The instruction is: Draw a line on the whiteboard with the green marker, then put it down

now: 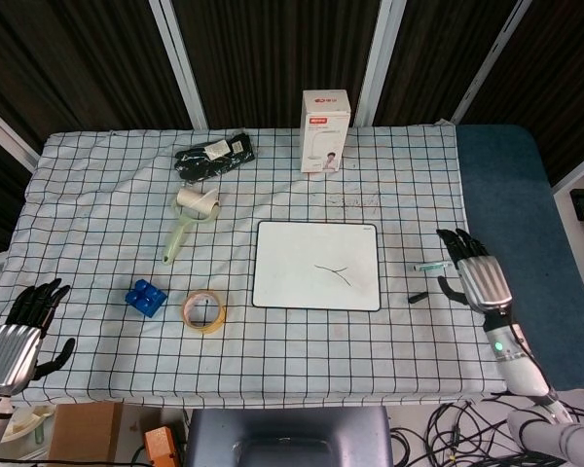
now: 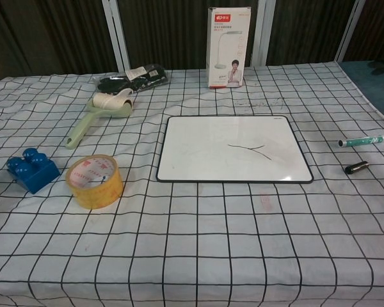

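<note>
Chest view: green marker [image 2: 365,139] lies flat on the tabletop [image 2: 198,243] right of the whiteboard [image 2: 233,149], black cap [image 2: 357,167] just below it. Head view: right hand [image 1: 478,276] beside marker, fingers spread, empty; left hand [image 1: 21,329] at near-left corner, fingers apart, empty

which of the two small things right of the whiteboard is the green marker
The green marker is the longer, white-and-green one lying farther back; the short black cap lies nearer the table's front edge, apart from it.
</note>
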`<action>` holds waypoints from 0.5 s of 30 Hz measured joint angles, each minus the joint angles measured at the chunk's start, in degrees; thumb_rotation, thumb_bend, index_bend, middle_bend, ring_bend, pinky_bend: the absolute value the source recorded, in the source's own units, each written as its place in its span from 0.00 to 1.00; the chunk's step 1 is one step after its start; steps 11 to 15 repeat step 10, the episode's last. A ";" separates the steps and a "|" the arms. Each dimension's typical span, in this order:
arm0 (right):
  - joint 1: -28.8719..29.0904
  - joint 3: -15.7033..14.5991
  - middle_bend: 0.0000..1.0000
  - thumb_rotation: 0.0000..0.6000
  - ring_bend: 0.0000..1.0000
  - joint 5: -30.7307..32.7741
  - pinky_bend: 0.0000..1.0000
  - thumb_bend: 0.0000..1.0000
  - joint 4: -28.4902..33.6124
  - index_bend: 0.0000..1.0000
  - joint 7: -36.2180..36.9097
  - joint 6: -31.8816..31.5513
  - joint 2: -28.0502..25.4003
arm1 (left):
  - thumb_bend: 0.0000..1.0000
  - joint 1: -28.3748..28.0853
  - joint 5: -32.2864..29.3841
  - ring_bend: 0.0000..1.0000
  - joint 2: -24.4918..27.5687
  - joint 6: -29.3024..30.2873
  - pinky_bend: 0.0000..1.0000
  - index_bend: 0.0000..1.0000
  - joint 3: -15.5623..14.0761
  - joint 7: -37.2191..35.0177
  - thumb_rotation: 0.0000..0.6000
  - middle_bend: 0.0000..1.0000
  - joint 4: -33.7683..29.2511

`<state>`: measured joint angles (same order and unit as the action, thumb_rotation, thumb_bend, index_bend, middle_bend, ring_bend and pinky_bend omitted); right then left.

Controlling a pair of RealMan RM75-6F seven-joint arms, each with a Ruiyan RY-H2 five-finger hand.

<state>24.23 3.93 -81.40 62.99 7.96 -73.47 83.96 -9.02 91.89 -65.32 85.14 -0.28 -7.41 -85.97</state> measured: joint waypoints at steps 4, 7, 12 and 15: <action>-7.33 -0.60 0.07 1.00 0.01 2.11 0.10 0.32 17.50 0.01 -13.99 -9.36 -6.39 | 0.40 -0.19 -0.81 0.00 0.09 -1.35 0.00 0.00 0.00 0.85 1.00 0.00 -0.19; -10.81 -0.92 0.07 1.00 0.01 2.50 0.10 0.32 25.88 0.00 -21.91 -14.59 -9.40 | 0.40 -0.26 -1.21 0.00 0.14 -1.91 0.00 0.00 -0.04 1.99 1.00 0.00 -0.72; -14.43 -1.10 0.06 1.00 0.00 2.98 0.10 0.32 28.87 0.00 -24.33 -17.24 -12.57 | 0.40 -0.21 -1.28 0.00 0.12 -2.12 0.00 0.00 -0.19 2.97 1.00 0.00 -1.27; -14.43 -1.10 0.06 1.00 0.00 2.98 0.10 0.32 28.87 0.00 -24.33 -17.24 -12.57 | 0.40 -0.21 -1.28 0.00 0.12 -2.12 0.00 0.00 -0.19 2.97 1.00 0.00 -1.27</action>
